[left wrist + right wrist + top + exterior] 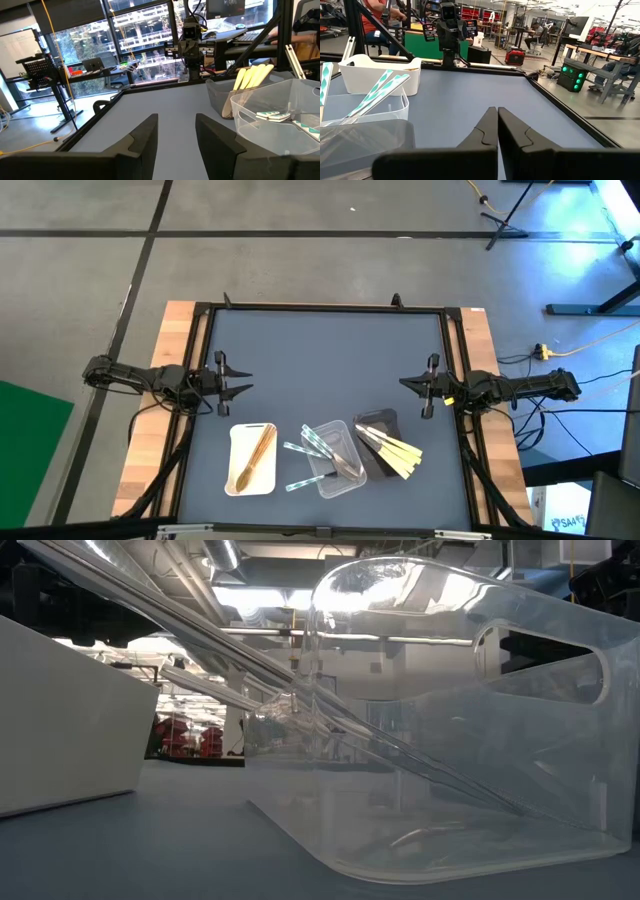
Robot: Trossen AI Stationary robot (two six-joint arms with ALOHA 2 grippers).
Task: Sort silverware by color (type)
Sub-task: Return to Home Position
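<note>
A: Left gripper, what do we log?
B: Released. We see its fingers spread apart with nothing between them. It sits at the left edge of the table, pointing inward.

A: Right gripper?
B: Clenched on nothing, both fingers pressed together. It's at the right edge, facing the left one across the bare table.

A: Silverware?
B: All of it is in the trays, none in a gripper. We mark the wooden utensils in the white tray, near the left gripper and a little to its inner side. The pale yellow utensils lean in the black tray, near the right gripper on its inner side, with their ends sticking out over the rim.

A: Striped clear ones?
B: The striped clear utensils are in the clear tray, between the other two trays and well apart from both grippers. A few poke out past its rim on the left gripper's side. We can't tell if those tips touch the table.
</note>
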